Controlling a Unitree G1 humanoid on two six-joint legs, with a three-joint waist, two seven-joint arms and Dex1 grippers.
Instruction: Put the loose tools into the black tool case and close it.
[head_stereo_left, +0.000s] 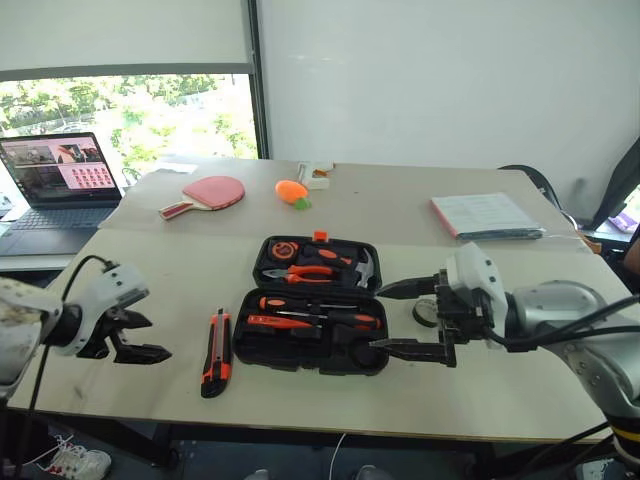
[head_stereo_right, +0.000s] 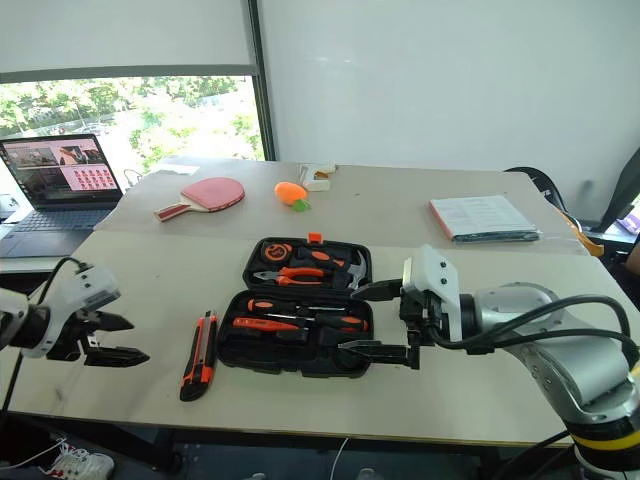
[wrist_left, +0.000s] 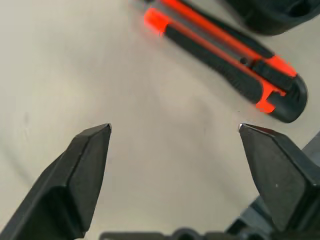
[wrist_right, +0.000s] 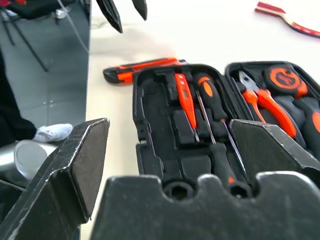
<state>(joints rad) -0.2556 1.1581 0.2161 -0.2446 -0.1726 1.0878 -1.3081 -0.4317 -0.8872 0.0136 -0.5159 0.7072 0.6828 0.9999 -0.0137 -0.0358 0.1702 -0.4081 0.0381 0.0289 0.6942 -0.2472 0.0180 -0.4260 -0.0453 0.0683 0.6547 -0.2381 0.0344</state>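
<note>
The black tool case (head_stereo_left: 243, 345) lies open mid-table, with two black-and-orange screwdrivers (head_stereo_left: 322, 304) and a thin orange screwdriver (wrist_right: 184, 100) in its near half and pliers and other tools in its far half. An orange-black utility knife (head_stereo_left: 215, 351) lies loose on the table just left of the case. My left gripper (head_stereo_left: 156, 338) hovers open and empty left of the knife, over bare table. My right gripper (head_stereo_left: 377, 318) stands open and empty at the case's right edge, pointing left. A small dark tape roll (head_stereo_left: 425, 313) sits behind it, partly hidden.
On the far table lie a red paddle (head_stereo_left: 205, 193), an orange carrot toy (head_stereo_left: 292, 191) and a stack of papers (head_stereo_left: 487, 215). A laptop (head_stereo_left: 55, 190) stands open at far left. The table's front edge runs close below the case.
</note>
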